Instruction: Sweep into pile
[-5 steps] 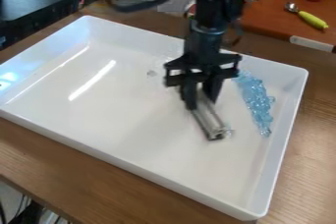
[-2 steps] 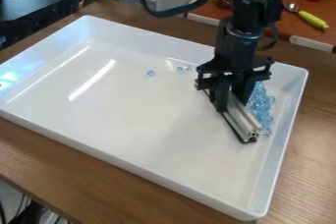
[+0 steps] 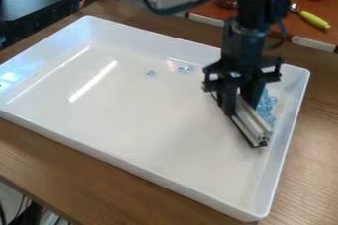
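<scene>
Claw (image 3: 241, 104) pinches the bar (image 3: 251, 124), open just its width. Bar lies low inside the tray (image 3: 145, 115), near its side wall, probably so its long side pushes many beads (image 3: 268, 106) together. Loose beads (image 3: 185, 70) sit near the tray's back wall.

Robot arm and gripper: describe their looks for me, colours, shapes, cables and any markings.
The arm is black, built of chunky segments, with a thick black cable looping out beside it. The gripper is black too: a wide crosspiece with blocky ends above two straight, narrow fingers. One small pale spot shows on its body, perhaps a glint; I can make out no clear markings.
</scene>
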Robot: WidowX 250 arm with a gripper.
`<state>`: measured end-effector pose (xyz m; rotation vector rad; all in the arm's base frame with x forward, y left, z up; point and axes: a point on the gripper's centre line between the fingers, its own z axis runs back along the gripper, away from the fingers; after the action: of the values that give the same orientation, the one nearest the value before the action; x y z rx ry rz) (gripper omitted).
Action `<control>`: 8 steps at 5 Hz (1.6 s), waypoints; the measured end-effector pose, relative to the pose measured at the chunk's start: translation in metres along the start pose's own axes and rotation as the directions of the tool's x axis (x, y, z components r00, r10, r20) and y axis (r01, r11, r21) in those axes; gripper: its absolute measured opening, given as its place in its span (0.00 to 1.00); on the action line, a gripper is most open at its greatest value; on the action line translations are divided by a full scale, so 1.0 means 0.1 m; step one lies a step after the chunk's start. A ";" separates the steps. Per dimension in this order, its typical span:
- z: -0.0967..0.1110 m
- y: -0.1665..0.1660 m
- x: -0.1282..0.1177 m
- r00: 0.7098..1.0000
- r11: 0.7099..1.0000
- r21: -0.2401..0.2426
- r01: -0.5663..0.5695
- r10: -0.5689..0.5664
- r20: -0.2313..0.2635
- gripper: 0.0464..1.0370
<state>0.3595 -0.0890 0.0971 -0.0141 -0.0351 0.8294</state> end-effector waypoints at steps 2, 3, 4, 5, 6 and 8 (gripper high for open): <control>0.57 0.62 0.65 0.993 0.996 -0.023 0.083 -0.084 -0.088 0.33; 0.62 0.88 0.85 0.983 0.984 0.044 0.173 -0.170 -0.066 0.33; 0.63 1.14 1.15 0.976 0.970 0.112 0.216 -0.218 0.008 0.33; 0.48 1.23 1.25 0.958 0.948 0.175 0.267 -0.281 0.061 0.33; 0.26 1.23 1.27 0.953 0.935 0.223 0.275 -0.295 0.063 0.33; -0.09 1.14 1.27 0.956 0.909 0.305 0.285 -0.293 -0.020 0.33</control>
<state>0.3616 0.0816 0.0888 0.2886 0.0657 0.5300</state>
